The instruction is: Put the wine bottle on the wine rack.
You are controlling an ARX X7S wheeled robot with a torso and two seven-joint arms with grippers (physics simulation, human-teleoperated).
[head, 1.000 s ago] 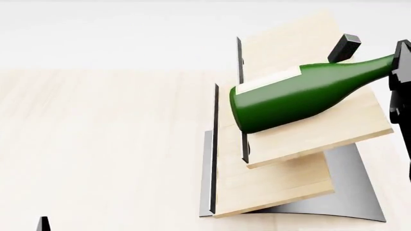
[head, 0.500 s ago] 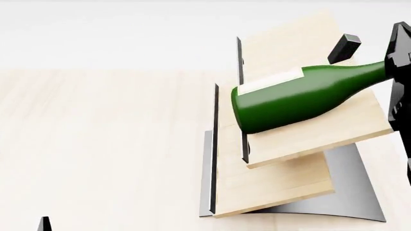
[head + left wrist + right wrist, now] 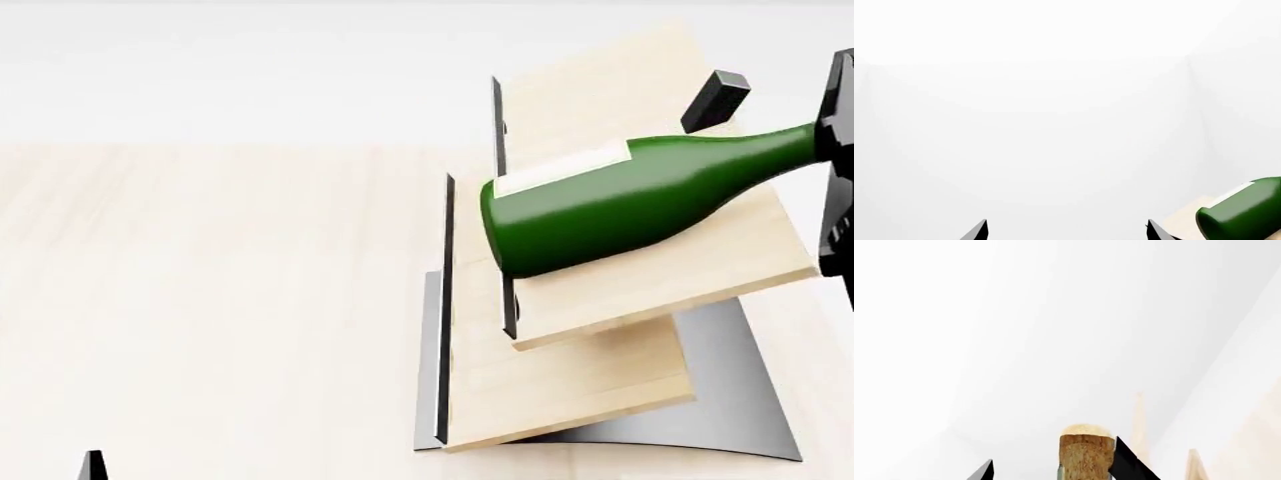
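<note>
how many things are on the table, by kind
wine bottle: 1
wine rack: 1
total: 2, both on the light wood table; the bottle lies on the rack's boards

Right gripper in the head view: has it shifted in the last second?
Yes. The right gripper, at the wine bottle's neck, has slid outward toward the picture's right edge, away from the rack's small black block. The bottle barely moved on the wine rack.

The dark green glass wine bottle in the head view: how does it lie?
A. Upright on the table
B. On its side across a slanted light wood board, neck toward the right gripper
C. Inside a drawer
B: the dark green glass wine bottle lies tilted on the wine rack's upper board, its neck reaching the right gripper.
</note>
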